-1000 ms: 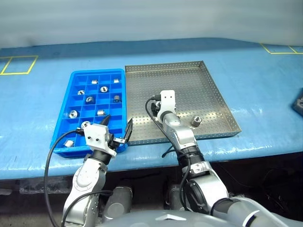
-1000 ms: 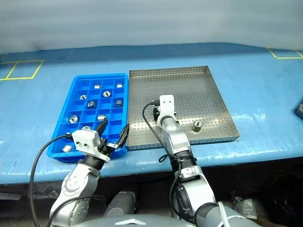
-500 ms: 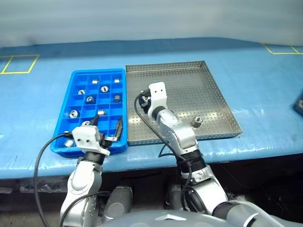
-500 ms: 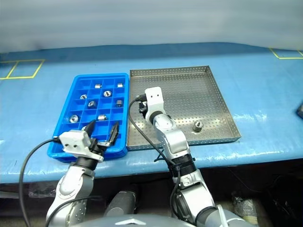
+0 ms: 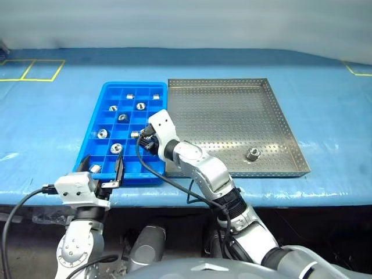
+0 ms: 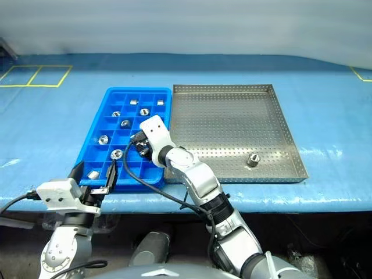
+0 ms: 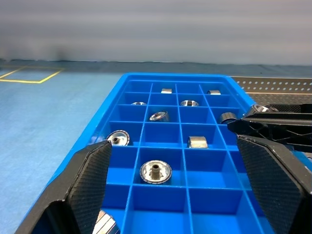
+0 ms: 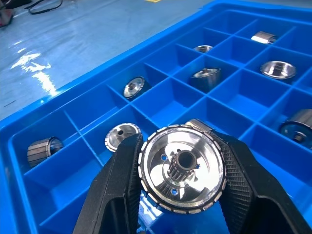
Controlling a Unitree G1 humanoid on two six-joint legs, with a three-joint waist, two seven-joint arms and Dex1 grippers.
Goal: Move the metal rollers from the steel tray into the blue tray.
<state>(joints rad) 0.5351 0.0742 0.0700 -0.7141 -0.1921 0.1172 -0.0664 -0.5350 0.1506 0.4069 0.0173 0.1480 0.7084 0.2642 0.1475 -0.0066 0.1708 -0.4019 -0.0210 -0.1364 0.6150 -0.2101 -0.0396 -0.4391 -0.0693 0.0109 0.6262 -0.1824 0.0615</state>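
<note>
Right tool [image 8: 181, 183] clamped on shiny silver geared metal roller [image 8: 181, 169] above bright blue plastic compartment tray [image 5: 96, 127], left tool [image 5: 103, 172] spread wide at tray's near edge, one roller [image 5: 253, 154] in grey perforated steel tray [image 5: 232, 87], no legible markings.

**Bright, even light with a few shiny spots**

The scene is bright all over, and the light seems to come from above. The worktop [image 5: 325, 116] has a shiny blue cover with pale white glare on its left side. In the right wrist view the same glare shows as white patches, and the metal roller [image 8: 181, 168] close to the camera shines like a mirror. Shadows are soft and small. The black fingers [image 7: 90, 178] look sharp in the left wrist view. The far wall looks hazy and grey.
</note>
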